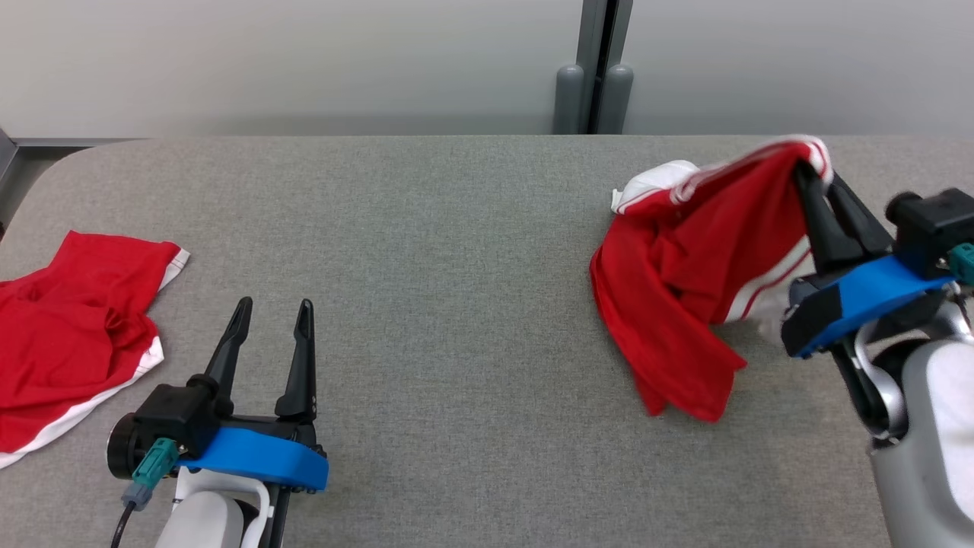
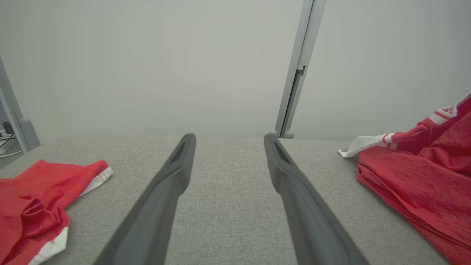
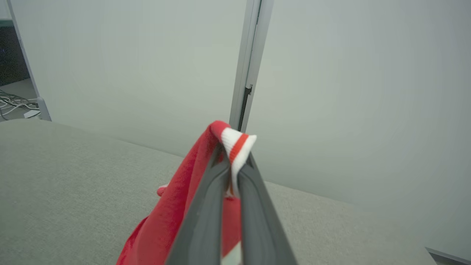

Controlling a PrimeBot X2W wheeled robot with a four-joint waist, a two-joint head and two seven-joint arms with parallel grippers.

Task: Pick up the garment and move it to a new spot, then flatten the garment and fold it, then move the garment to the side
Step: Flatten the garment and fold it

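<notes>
Left jaws wide above grey table (image 1: 456, 304); right jaws tight on red garment (image 1: 685, 281).

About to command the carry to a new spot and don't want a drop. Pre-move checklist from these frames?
1. Right gripper shut on the garment's striped hem: ok.
2. Garment lifted off the table: not ok, its lower part rests on it.
3. Left gripper open, empty, apart from the garment: ok.
4. Second red garment at far left, away from the held one: ok.
5. Depth of cloth between the fingers: cannot tell.
</notes>
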